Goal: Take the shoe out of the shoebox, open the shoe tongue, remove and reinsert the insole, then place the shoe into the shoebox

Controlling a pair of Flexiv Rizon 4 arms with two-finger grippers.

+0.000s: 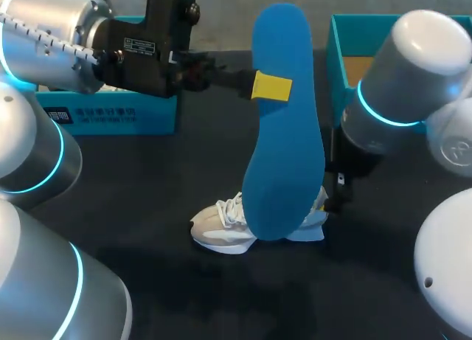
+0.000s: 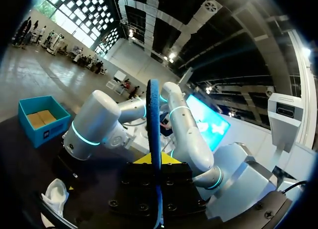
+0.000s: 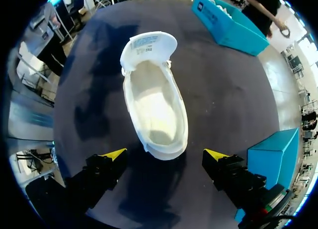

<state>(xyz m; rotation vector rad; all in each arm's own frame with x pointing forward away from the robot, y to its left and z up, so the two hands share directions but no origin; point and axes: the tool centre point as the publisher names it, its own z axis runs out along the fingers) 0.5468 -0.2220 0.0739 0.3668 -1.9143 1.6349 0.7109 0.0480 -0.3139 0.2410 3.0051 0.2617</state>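
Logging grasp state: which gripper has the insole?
The left gripper: it is shut on the blue insole, holding it off the table. The right gripper is open and empty, above the white shoe at its heel.

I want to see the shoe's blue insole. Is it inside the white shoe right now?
No, the white shoe is empty inside, and the left fingers hold the blue insole up in the air.
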